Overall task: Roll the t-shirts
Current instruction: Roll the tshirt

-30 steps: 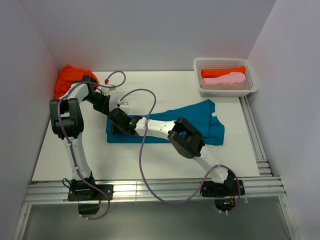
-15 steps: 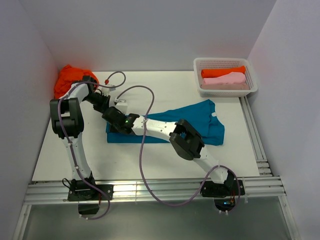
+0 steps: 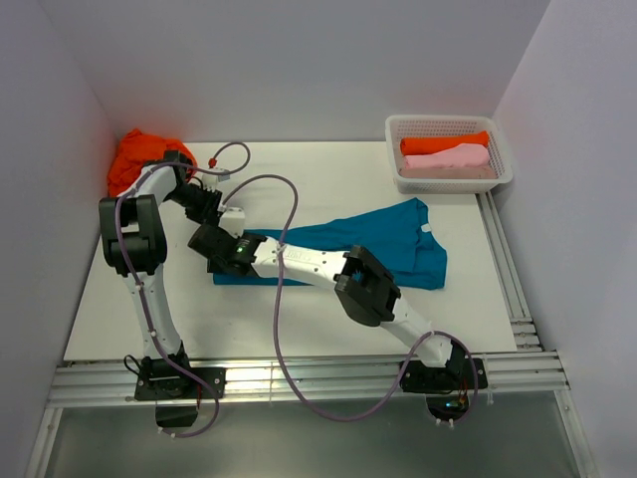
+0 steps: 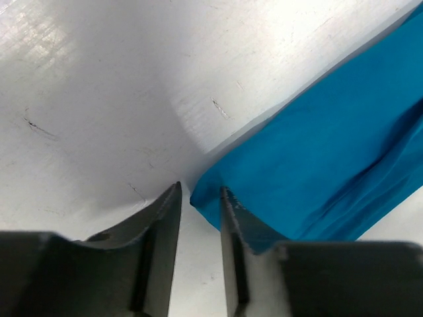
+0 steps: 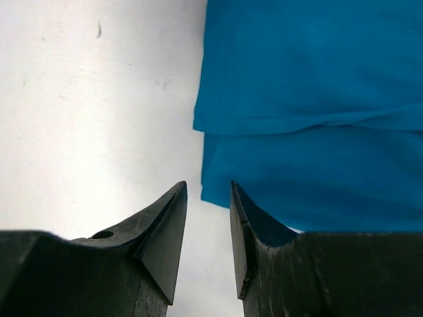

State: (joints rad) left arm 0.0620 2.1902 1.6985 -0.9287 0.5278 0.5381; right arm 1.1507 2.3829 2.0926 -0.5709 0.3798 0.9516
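The left gripper [image 4: 200, 189] has its dark, wedge-shaped fingers [image 4: 165, 221] parted by a narrow slot. The soft folded corner of the teal t-shirt [image 4: 317, 152] lies right at the mouth of that slot, seemingly loose rather than pinched. The right gripper [image 5: 208, 186] is likewise slightly apart, with bare table showing through the gap and nothing held. Its tips sit at the shirt's layered edge, where two smooth folds stack.

From above, both grippers meet at the left end of the shirt. It lies flat as a long band across the middle of the scuffed white table [image 3: 328, 179], widening toward the right. A crumpled orange t-shirt [image 3: 139, 159] is heaped in the back left corner. The white plastic lattice basket [image 3: 448, 119] at the back right holds an orange rolled shirt [image 3: 445, 142] beside a pale pink rolled shirt [image 3: 458, 157].
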